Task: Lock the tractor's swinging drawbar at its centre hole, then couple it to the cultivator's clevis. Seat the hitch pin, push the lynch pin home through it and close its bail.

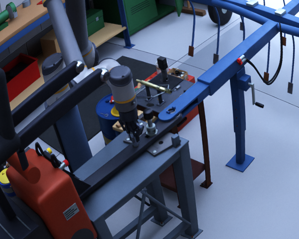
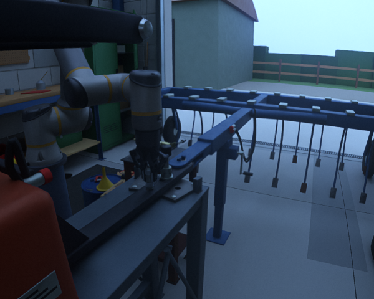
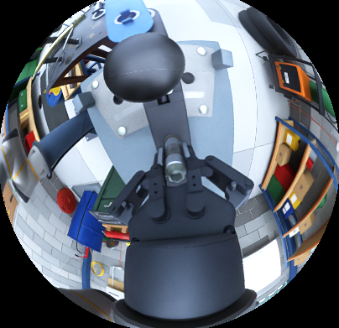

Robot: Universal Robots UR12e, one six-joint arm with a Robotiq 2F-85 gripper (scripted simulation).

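Note:
The dark drawbar [image 1: 111,159] runs along the grey tractor frame toward the blue clevis [image 1: 170,111] of the cultivator tongue. My gripper [image 1: 134,140] [image 3: 175,173] is closed on a short steel post [image 3: 174,165] that stands upright on the drawbar. Just beyond it a black-knobbed lock pin [image 1: 149,123] [image 3: 144,66] stands in the drawbar at the grey sector plate [image 1: 161,146]. The clevis tip lies over the drawbar's far end. The brass hitch pin [image 1: 155,86] rests on a stand on the black tray behind.
A blue drum [image 1: 106,115] with a yellow funnel stands beside the frame, under my arm. The black tray [image 1: 165,90] sits on a red cart. The cultivator's jack stand [image 1: 238,121] stands right of the frame, and an orange tank [image 1: 49,190] fills the near left.

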